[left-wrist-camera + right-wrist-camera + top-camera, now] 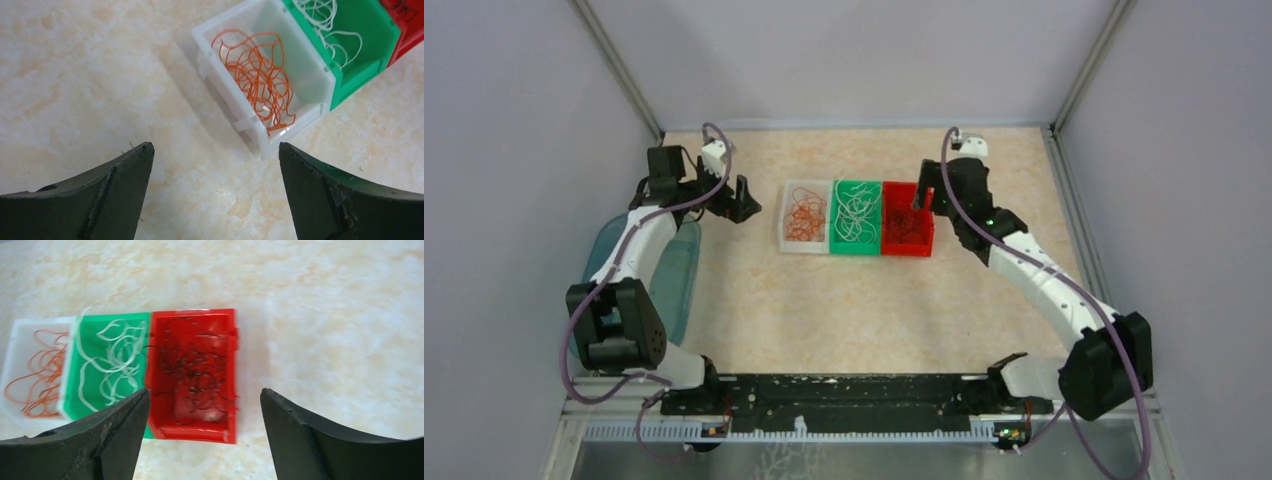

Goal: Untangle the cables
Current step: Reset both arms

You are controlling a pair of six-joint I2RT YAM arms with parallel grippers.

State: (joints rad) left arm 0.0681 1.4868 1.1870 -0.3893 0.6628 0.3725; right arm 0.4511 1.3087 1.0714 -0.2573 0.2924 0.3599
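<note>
I find the left gripper [216, 150] with its jaws spread wide and nothing between them. It hangs over the bare table [75, 75]. Ahead of the jaws, toward the finger on the right of the wrist view, stands a white bin [220, 82]. Its near corner lies just beyond the gap between the fingertips. A loose bundle of orange cables [260, 75] lies inside it, within the walls as far as I can see. Further out on that same side, touching the white bin, is a green bin [372, 30] holding white cables [325, 15]. Past that, only a corner of a red bin [407, 25] shows.

The right gripper [205, 392] also has its jaws well apart and grips nothing. The red bin sits directly ahead of the gap between them, with black cables [195, 365] in a tangled heap inside. One black strand reaches toward the wall shared with the green bin. I cannot tell whether it crosses over, as this wrist view is blurred. The green bin lies ahead of the finger on the left of this view, and the white bin is further off on that side.

From overhead, the three bins stand in one row, touching, between the two grippers. The left gripper is just beside the white end, and the right gripper is at the red end.
</note>
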